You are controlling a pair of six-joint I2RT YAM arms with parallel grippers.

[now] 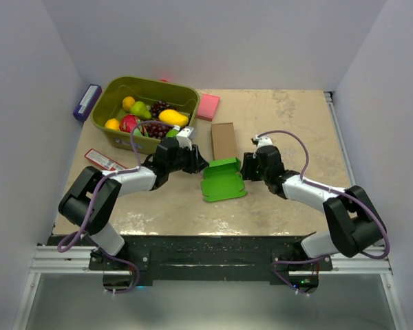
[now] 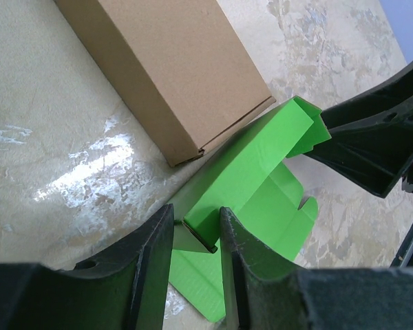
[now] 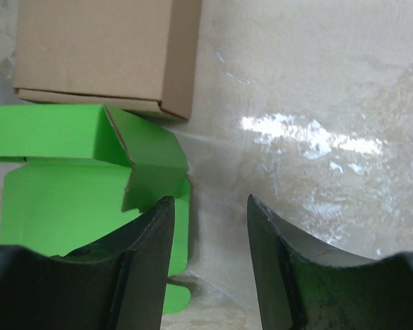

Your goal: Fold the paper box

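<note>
The paper box [image 1: 224,180] is bright green card, partly folded, with its far wall raised and a flat panel lying toward me. My left gripper [image 1: 197,165] is at its left end. In the left wrist view the jaws [image 2: 196,221] are closed on the raised wall's folded corner [image 2: 199,230]. My right gripper [image 1: 247,167] is at the box's right end, open. In the right wrist view [image 3: 208,206] its left finger [image 3: 148,254] is beside the box's raised end flap [image 3: 155,165], with bare table between the jaws. The right gripper also shows in the left wrist view [image 2: 378,137].
A brown cardboard box [image 1: 224,139] lies just behind the paper box, almost touching it [image 2: 165,62]. A pink pad [image 1: 208,106] and an olive basket [image 1: 186,93] of fruit are at the back left. A purple object [image 1: 87,102] and a red-white packet [image 1: 104,160] lie left.
</note>
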